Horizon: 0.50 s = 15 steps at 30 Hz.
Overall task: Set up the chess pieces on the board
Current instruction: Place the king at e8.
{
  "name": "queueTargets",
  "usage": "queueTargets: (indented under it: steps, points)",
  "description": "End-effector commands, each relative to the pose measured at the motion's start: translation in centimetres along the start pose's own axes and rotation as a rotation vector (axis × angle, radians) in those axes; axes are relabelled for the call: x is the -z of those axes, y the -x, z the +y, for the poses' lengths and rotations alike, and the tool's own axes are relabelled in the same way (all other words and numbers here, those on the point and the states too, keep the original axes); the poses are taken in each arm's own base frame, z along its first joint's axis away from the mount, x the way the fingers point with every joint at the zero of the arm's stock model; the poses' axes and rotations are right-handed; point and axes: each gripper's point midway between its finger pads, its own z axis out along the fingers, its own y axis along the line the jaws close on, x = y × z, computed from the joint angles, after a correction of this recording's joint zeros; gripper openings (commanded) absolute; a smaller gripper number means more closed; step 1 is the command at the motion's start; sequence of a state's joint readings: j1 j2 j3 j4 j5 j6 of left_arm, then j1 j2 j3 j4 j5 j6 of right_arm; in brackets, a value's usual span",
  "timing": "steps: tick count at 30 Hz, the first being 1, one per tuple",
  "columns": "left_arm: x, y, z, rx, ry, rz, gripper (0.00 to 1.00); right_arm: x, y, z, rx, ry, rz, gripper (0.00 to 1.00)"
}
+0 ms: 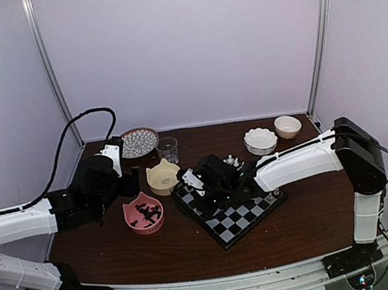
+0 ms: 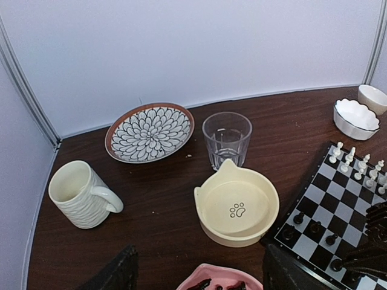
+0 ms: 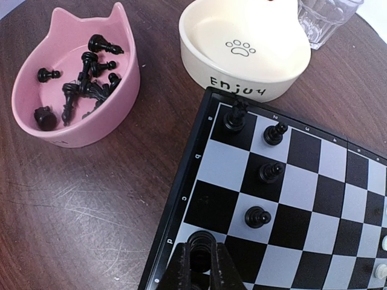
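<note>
The board [image 1: 243, 217] lies at table centre, and it also shows in the right wrist view [image 3: 314, 199]. My right gripper [image 3: 199, 263] is shut on a black chess piece [image 3: 198, 241] and holds it over the light square at the board's left edge, by the letter d. Several black pieces [image 3: 270, 172] stand on nearby squares. More black pieces [image 3: 84, 81] lie in the pink cat bowl [image 3: 124, 96]. My left gripper [image 2: 202, 277] is open and empty, above the table just behind the pink bowl [image 1: 144, 214].
A cream paw-print bowl [image 2: 236, 208] touches the board's far corner. A glass [image 2: 227, 139], a patterned plate [image 2: 150, 131] and a cream mug [image 2: 78, 193] stand behind. White chessmen [image 2: 357, 166] stand on the board's far side. Two white bowls [image 1: 260, 140] sit at back right.
</note>
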<state>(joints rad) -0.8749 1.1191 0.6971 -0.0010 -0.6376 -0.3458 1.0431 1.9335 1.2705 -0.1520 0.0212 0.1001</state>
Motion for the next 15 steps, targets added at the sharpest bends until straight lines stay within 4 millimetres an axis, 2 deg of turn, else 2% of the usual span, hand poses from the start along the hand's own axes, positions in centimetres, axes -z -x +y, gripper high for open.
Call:
queueTargets:
  steps: [1,15]
  points:
    - [-0.06,0.77,-0.19,0.011,-0.011,-0.025,0.7,0.85,0.09,-0.53,0.011,-0.032,-0.003,0.05]
    - [-0.12,0.69,-0.21,0.008,-0.011,-0.023,0.7,0.82,-0.05,0.04,0.01,-0.001,0.002,0.07]
